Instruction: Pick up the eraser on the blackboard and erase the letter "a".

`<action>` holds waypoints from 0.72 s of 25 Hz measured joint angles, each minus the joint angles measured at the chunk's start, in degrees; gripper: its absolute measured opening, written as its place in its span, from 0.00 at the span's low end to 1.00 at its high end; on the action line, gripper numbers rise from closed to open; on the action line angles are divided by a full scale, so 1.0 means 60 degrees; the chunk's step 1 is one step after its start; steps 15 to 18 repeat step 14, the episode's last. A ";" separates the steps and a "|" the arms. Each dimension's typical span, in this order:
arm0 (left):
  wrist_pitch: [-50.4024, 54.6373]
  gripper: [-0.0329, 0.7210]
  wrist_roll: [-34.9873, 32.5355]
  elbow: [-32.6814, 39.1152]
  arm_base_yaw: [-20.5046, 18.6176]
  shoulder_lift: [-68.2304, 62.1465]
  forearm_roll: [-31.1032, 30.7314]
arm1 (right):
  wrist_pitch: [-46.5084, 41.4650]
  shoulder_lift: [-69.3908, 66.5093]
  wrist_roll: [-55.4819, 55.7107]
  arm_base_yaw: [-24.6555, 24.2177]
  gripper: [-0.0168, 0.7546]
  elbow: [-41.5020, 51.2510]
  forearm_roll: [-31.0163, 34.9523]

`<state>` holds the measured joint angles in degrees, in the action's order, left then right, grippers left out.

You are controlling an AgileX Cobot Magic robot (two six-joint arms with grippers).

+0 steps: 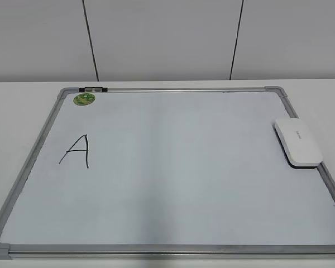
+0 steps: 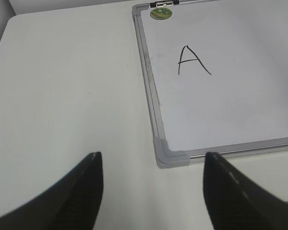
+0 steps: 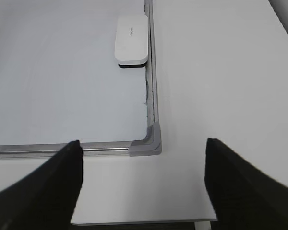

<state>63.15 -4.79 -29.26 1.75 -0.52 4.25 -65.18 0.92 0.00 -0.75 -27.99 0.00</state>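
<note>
The blackboard [image 1: 184,178] is a white dry-erase board with a silver-grey frame, lying flat on the white table. The white eraser [image 1: 298,142] lies on the board at its right edge, felt side down; the right wrist view [image 3: 131,39] shows it against the frame. The only letter I see is a large angular capital "A" [image 1: 77,151] at the left, also in the left wrist view [image 2: 192,61]. No small cursive "a" shows. My left gripper [image 2: 153,155] is open and empty above the table near the board's near left corner. My right gripper [image 3: 143,142] is open and empty near the near right corner. Neither shows in the exterior view.
A round green sticker [image 1: 84,99] and a small metal clip [image 1: 93,89] sit at the board's far left corner. White table [image 2: 62,96] extends left of the board and right of it [image 3: 221,72]. The table's front edge runs just below the right gripper.
</note>
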 joint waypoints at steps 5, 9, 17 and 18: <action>0.0000 0.68 0.0000 0.0000 0.0000 0.0000 0.0000 | 0.0000 0.0000 0.0000 0.0000 0.78 0.0000 0.0000; 0.0000 0.68 0.0000 0.0000 0.0000 0.0000 0.0000 | 0.0000 0.0000 0.0000 0.0000 0.78 0.0000 0.0000; 0.0000 0.68 0.0000 0.0000 0.0000 0.0000 0.0000 | 0.0000 0.0000 0.0000 0.0000 0.78 0.0000 0.0000; 0.0000 0.68 0.0000 0.0000 0.0000 0.0000 0.0000 | 0.0000 0.0000 0.0000 0.0000 0.78 0.0000 0.0000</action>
